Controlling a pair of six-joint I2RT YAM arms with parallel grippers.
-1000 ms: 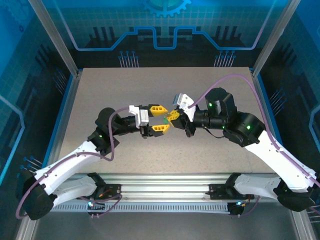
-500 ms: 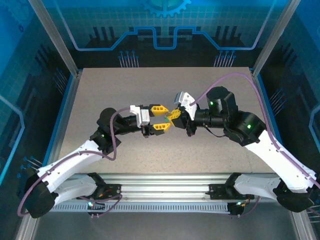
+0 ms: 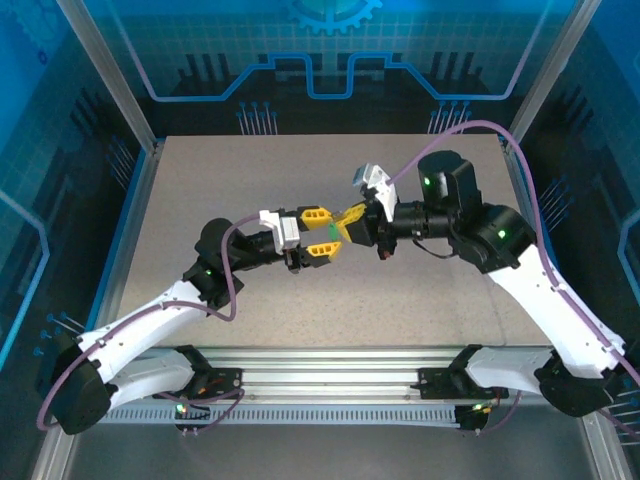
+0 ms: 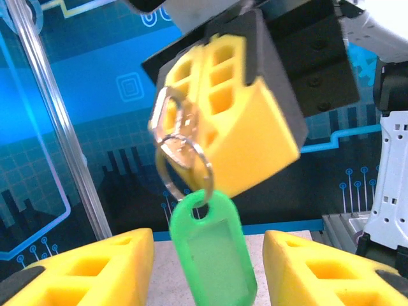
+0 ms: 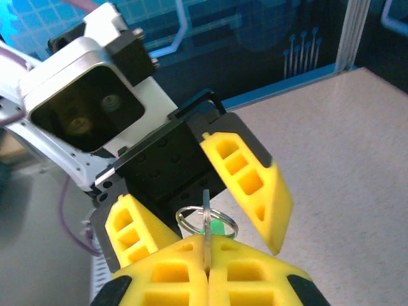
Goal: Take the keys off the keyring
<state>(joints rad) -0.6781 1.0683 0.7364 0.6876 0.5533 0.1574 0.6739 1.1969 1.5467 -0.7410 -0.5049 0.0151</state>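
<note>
The right end effector (image 5: 205,252) has its two ribbed yellow plastic fingers pressed together on a key (image 4: 167,118), a thin flat metal blade that stands on edge between the pads. A round split keyring (image 4: 206,169) of bright wire threads through the key just beyond the fingertips and hangs clear of the surface. From the ring's lower loop dangles a green tag (image 4: 215,252), a rounded oblong of translucent plastic with a paler window in its face. The fingers are blocky wedges with square cut-outs along their sides, backed by matte black mounts.

Facing it, the left end effector (image 3: 326,233) is spread wide, its yellow fingers on either side of the tag and touching neither tag nor ring. In the left wrist view the tag hangs between the two fingertips.

From above, both end effectors meet nose to nose over the middle of the surface (image 3: 250,170), a speckled grey-beige sheet with a matte finish. The arms are white and black, each trailed by a purple cable.
</note>
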